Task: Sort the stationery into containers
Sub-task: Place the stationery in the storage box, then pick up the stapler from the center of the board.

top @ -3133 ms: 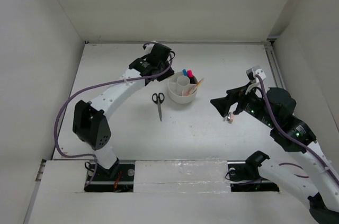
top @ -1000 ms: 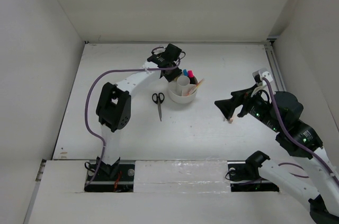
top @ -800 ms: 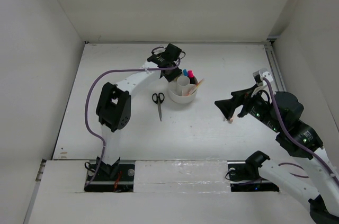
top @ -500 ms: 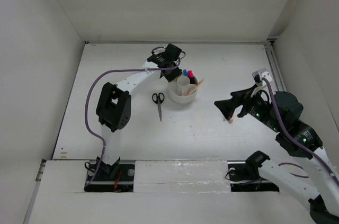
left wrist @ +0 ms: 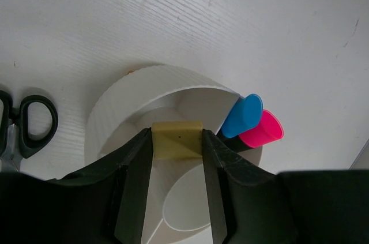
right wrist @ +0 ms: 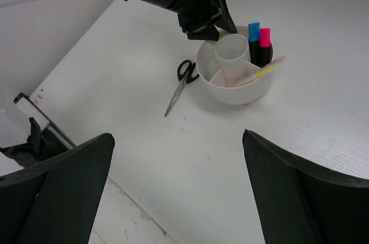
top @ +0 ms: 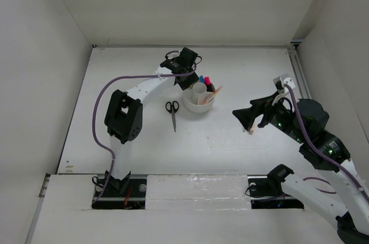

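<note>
Eraser (left wrist: pixel 177 142) pinched in my left pincer (left wrist: pixel 177 147) above the organiser (left wrist: pixel 131 87); highlighters (left wrist: pixel 244 118) already in, scissors (top: pixel 173 116) left on the desk (top: pixel 219 151).

The scissors (top: pixel 172 111) lie on the worktop (top: pixel 138 141) just left of the organiser (top: pixel 196 108). Highlighters (top: pixel 204 80) stand in its rear compartment, a pen (top: pixel 212 93) in its right one.

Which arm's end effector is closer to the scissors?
Left. The left end effector, gripping a tan eraser, hangs over the organiser beside the scissors; the right end effector sits far to their right.
</note>
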`<state>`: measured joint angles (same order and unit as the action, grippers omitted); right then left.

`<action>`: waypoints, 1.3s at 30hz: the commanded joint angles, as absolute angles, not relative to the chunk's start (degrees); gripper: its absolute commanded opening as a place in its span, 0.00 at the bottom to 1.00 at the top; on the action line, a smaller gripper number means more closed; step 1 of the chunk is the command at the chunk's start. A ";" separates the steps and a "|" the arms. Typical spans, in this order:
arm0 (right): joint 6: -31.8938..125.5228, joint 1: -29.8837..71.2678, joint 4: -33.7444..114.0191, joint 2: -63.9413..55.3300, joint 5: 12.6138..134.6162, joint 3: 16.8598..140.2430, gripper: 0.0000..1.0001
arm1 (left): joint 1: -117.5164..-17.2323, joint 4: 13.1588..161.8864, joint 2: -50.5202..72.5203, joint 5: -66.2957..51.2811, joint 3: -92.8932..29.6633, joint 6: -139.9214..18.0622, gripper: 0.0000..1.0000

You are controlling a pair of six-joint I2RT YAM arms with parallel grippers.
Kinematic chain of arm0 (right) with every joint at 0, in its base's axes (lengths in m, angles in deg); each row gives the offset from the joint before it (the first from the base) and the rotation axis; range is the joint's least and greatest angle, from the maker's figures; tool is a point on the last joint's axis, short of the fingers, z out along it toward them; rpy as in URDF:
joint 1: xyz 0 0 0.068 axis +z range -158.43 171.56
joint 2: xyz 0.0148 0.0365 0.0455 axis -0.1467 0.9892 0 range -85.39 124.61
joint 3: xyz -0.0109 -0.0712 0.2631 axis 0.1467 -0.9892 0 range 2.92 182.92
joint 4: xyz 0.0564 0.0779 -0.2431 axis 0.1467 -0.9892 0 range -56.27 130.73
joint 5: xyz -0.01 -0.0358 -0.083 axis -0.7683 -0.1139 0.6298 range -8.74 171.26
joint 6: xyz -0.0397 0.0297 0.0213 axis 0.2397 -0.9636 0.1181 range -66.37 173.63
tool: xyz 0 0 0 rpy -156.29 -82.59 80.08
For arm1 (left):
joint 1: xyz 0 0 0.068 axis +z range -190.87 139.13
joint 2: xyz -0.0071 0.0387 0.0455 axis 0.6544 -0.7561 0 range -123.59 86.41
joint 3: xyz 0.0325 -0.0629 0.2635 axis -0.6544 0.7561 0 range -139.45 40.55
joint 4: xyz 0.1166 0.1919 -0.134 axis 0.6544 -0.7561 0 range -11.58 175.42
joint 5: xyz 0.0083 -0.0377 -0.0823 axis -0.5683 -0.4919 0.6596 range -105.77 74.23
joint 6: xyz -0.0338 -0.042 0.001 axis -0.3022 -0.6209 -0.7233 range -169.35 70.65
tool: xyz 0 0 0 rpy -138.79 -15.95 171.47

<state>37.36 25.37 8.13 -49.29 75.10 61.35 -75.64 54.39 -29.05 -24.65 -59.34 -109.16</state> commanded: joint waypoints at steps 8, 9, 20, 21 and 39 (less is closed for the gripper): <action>37.11 25.05 11.47 -49.35 73.96 61.89 0.99 | -75.50 55.10 -26.53 -24.03 -62.10 -108.15 0.39; 37.11 25.05 11.47 -49.35 73.96 61.89 0.99 | -75.50 55.10 -26.53 -24.03 -62.10 -108.15 0.39; 37.11 25.05 12.69 -48.30 75.27 60.23 0.99 | -75.50 56.06 -22.93 -27.89 -63.68 -106.31 0.47; 37.11 25.05 12.70 -48.30 75.80 59.44 0.99 | -75.50 55.19 -22.93 -28.59 -64.90 -105.43 0.53; 17.08 21.19 -0.49 -30.19 104.55 48.90 0.99 | -75.50 55.54 4.03 -34.67 -47.44 -89.36 1.00</action>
